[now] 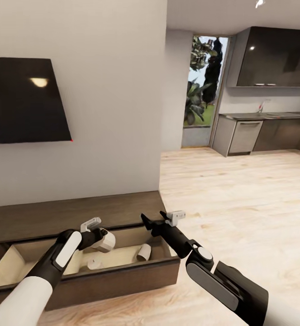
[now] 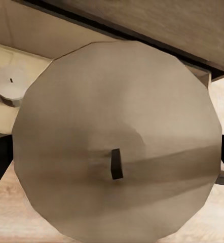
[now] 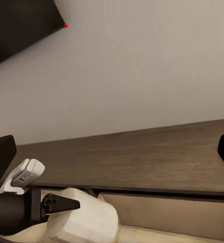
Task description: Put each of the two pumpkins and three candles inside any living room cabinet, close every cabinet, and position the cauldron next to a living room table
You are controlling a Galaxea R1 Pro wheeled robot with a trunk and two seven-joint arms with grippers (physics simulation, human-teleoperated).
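Left claw (image 1: 97,239) grips candle (image 2: 117,136) over open drawer (image 1: 122,267).

White wall (image 1: 118,113), wall-mounted TV (image 1: 23,99), pale wood floor (image 1: 240,194), grey kitchen units (image 1: 263,133)

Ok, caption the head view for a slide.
Left end effector holds a candle over the open cabinet drawer, two candles already inside.

Two off-white candles (image 1: 144,251) lie in the dark-brown cabinet's (image 1: 77,213) open drawer, a third (image 2: 117,142) above.
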